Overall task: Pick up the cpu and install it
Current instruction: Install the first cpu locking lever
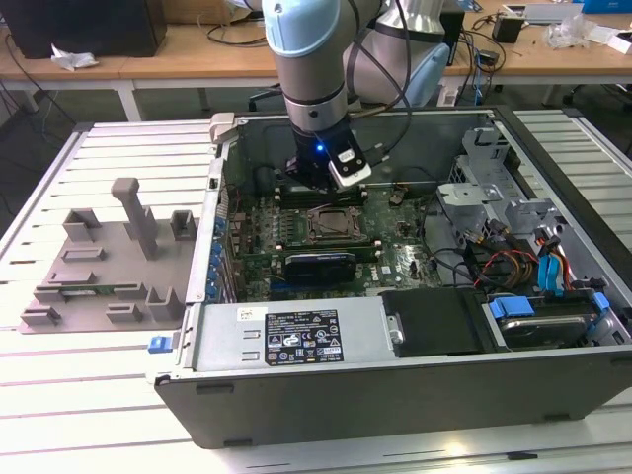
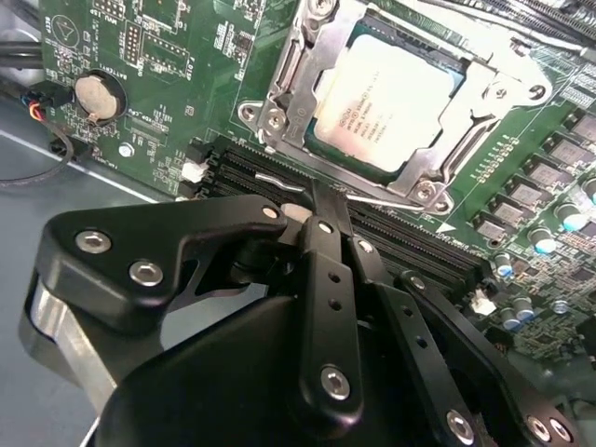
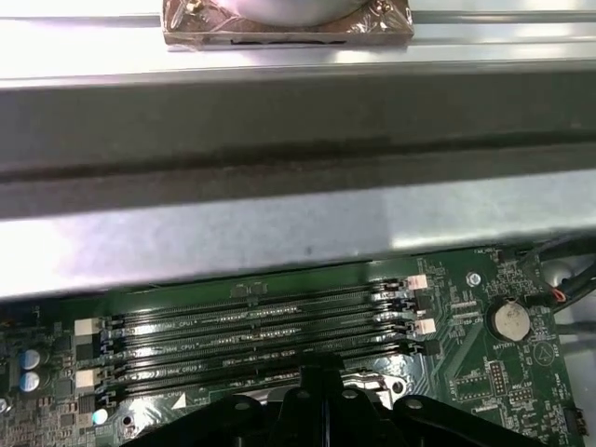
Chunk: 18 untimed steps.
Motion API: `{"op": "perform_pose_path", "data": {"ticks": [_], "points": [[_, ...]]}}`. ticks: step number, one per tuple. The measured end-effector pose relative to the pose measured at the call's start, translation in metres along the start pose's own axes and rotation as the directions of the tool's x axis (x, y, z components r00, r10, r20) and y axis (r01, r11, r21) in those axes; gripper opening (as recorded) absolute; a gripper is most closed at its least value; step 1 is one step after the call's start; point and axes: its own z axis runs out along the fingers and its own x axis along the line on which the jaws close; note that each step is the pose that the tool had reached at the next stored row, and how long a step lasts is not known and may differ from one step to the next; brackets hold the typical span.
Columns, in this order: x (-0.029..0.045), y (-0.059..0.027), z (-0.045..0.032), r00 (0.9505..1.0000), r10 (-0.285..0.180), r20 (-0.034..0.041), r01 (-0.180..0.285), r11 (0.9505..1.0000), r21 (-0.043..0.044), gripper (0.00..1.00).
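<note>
Hovering beside the socket [image 2: 279, 88] edge, tool [image 2: 318, 207] clear of seated cpu [image 2: 386, 98].

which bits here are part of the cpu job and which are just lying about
Job: cpu, seated in the socket; gripper, over the memory slots.
Lying about: grey fixture tray, coin battery, power supply, drive cables.

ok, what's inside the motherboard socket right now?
The cpu sits inside the socket frame, its silver top showing. Whatever lies beneath the chip is covered by it.
</note>
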Motion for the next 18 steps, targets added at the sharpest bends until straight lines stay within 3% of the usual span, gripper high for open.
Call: {"op": "perform_pose_path", "data": {"ticks": [3, 6, 9, 15, 18], "points": [[0.0006, 0.0013, 0.0013, 1.0, 0.008, 0.0029, -0.008, 1.0, 0.0029, 0.11], [0.0033, 0.0023, 0.0048, 0.9998, 0.015, 0.0092, -0.015, 0.9998, 0.0132, 0.11], [0.0037, 0.002, 0.0066, 0.9997, 0.021, 0.0155, -0.021, 0.9994, 0.0264, 0.11], [0.0043, 0.0013, 0.0099, 0.9989, 0.034, 0.0315, -0.036, 0.9971, 0.0675, 0.11], [0.0043, 0.0012, 0.0105, 0.9987, 0.038, 0.0339, -0.04, 0.9967, 0.071, 0.11]]}}
